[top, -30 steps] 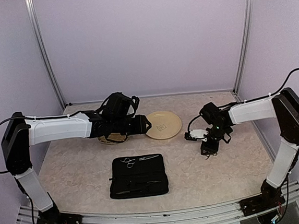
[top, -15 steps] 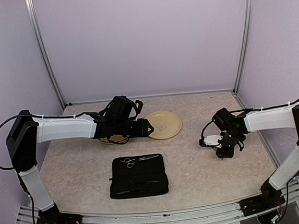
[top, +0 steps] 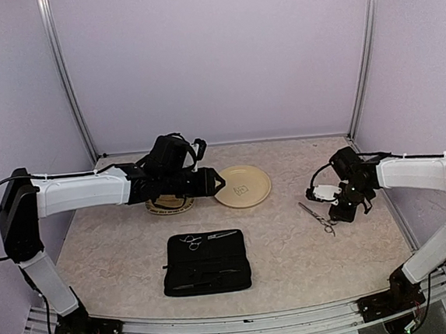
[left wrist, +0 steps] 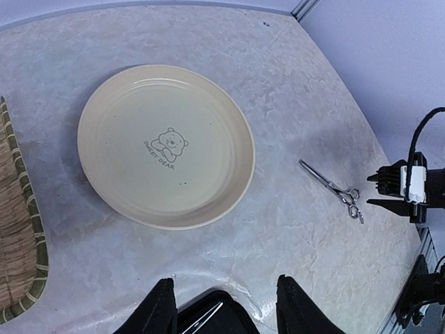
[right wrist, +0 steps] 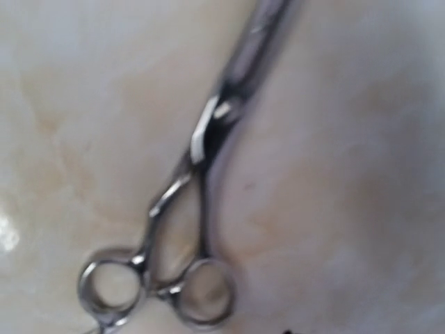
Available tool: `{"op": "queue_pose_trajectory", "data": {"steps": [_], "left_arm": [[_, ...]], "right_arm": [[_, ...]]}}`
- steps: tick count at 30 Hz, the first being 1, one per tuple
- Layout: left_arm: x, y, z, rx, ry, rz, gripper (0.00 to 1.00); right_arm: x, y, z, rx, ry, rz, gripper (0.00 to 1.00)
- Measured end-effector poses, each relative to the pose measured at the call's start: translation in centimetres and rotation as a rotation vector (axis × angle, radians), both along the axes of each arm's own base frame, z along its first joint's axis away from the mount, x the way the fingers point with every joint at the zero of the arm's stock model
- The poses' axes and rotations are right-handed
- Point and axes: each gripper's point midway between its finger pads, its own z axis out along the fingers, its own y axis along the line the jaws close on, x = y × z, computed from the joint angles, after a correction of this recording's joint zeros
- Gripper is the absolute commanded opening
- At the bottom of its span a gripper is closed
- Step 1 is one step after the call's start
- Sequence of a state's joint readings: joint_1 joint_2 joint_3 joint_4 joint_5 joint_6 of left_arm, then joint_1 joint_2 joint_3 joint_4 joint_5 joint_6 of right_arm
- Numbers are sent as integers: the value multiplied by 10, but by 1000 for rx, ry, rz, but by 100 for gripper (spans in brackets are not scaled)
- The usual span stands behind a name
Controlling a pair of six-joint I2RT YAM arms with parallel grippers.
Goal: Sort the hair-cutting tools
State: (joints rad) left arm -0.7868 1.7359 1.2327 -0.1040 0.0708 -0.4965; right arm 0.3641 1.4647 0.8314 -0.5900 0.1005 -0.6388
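One pair of silver scissors (top: 316,217) is lying flat on the table (top: 294,262) at its right side, well apart from the other things, blades pointing toward the cream plate (top: 242,186) and ring handles lying nearest the right arm; in the right wrist view the scissors (right wrist: 188,209) are filling the frame, blurred, with the blades closed; the right fingers (left wrist: 389,177) are hovering just beside the ring handles, standing apart and gripping nothing; a second pair of scissors (top: 191,241) is resting on the far left part of the black zip case (top: 206,264), which is lying open near the front middle of the table; the left fingers (left wrist: 156,316) are hanging spread and empty over the gap between the case and the plate; the plate, printed with a small bear, is sitting empty behind the case; the woven bamboo tray (top: 169,206) is lying just left of the plate, largely hidden under the left arm.
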Motion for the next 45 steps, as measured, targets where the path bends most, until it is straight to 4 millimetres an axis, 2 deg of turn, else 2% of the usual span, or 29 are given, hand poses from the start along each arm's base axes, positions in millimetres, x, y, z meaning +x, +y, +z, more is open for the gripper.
{"op": "queue_pose_trajectory", "data": {"steps": [4,10,18,30,45], "left_arm": [[0,2,9,-7,-14,7,49],[-1,7,10,3,-9,27,49],[-3,11,7,20,9,36,49],[-4,12,6,24,14,35,49],[-4,11,5,25,16,34,49]], "right_arm": [[12,6,9,61,-19,-25,33],[14,16,-2,127,49,-55,31],[19,21,-6,172,80,-93,29],[20,1,-10,163,98,-163,21],[11,-11,-23,124,165,-194,22]]}}
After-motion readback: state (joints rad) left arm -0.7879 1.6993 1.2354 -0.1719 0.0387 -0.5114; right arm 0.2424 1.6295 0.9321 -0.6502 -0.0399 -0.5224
